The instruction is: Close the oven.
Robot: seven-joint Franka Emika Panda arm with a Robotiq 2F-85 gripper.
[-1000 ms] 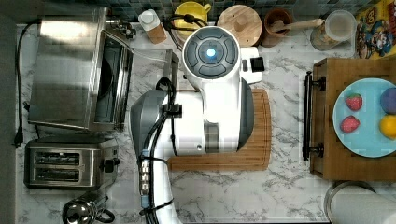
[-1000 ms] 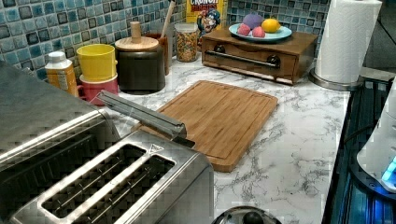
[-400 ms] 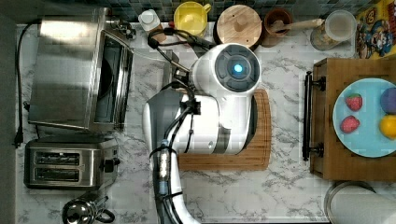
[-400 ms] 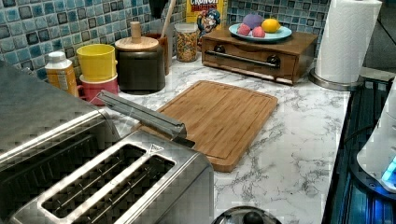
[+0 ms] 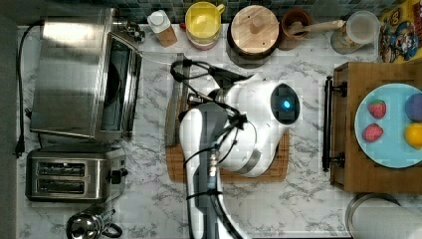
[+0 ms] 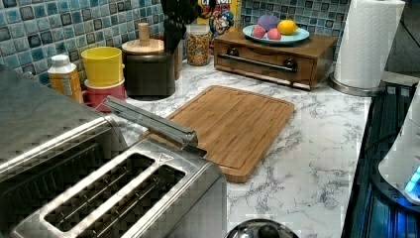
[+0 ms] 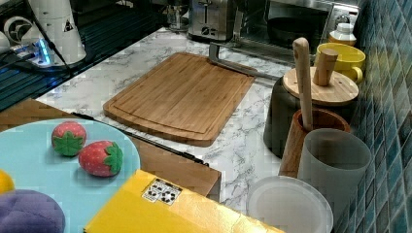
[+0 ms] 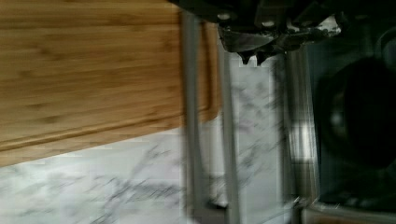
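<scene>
Marble surface runs under everything, and the oven [image 5: 69,74] stands at its far end on the top view's left, beside the two-slot toaster [image 5: 74,174]. Its glass door is dropped flat, with the dark cavity exposed. The door's bar handle [image 5: 174,99] reaches out from the oven to lie over the near edge of the cutting board [image 6: 233,124]. Over the last second the arm [image 5: 209,149] has swung. Its lit wrist housing, which hung nearer the jars behind the oven's door, has travelled away from the oven and now sits above the board. The wrist view looks down on the handle [image 8: 191,140] and the door's front edge. The door itself lies just as it did a second ago, so nothing of the closing is done yet. The gripper [image 8: 252,57] hangs well above the board, just past the handle on the side away from the oven. Its jaws look drawn together on nothing, though motion blur makes that uncertain. I judge the shift to be a repositioning. The arm seems to be lining up on the handle side of the oven, to get under or behind the bar and lift the door towards the cavity. The bar is thin and slick, so a push could well slip off it.
</scene>
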